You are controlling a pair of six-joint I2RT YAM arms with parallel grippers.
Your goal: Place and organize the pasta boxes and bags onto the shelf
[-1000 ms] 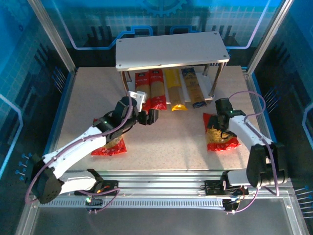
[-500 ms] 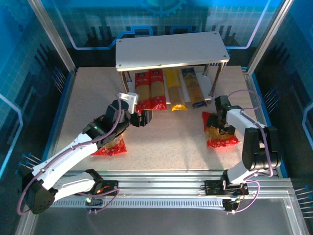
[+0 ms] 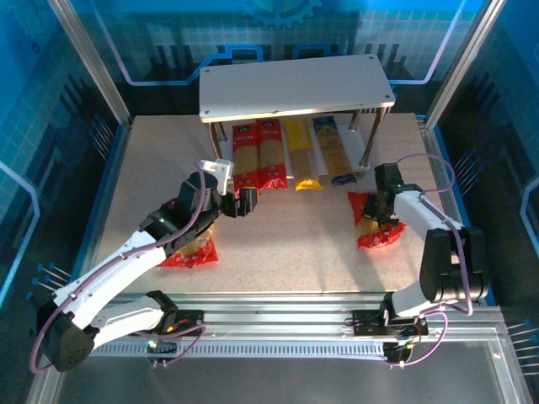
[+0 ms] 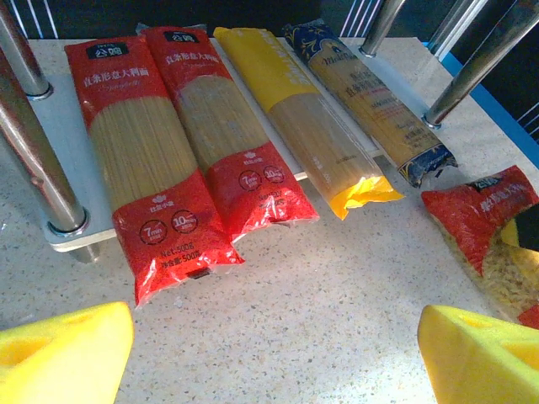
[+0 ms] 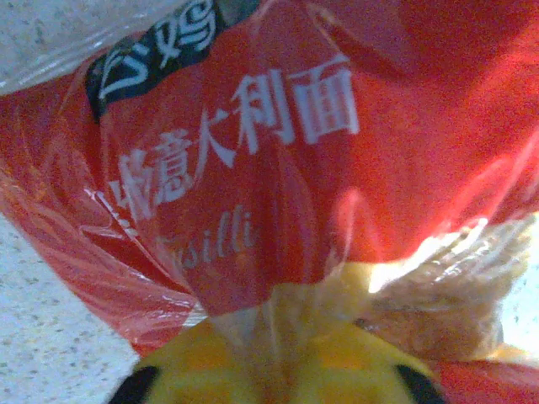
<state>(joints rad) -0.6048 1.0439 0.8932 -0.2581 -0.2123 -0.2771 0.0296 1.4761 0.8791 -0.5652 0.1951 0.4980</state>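
Observation:
Four spaghetti packs lie side by side on the shelf's lower board: two red packs, a yellow pack and a dark blue pack. My left gripper hovers open over bare tabletop just in front of them, its yellow pads wide apart. A red pasta bag lies at the right, and my right gripper is shut on its middle, plastic bunched between the pads. A second red bag lies under my left arm.
The shelf's top board stands bare on silver legs above the packs. Another leg rises close to the right gripper. Speckled tabletop lies between the two arms.
My left gripper has moved slightly to the left, still close to the packs' ends. The right wrist has turned, and the right bag has bunched up and shifted slightly.

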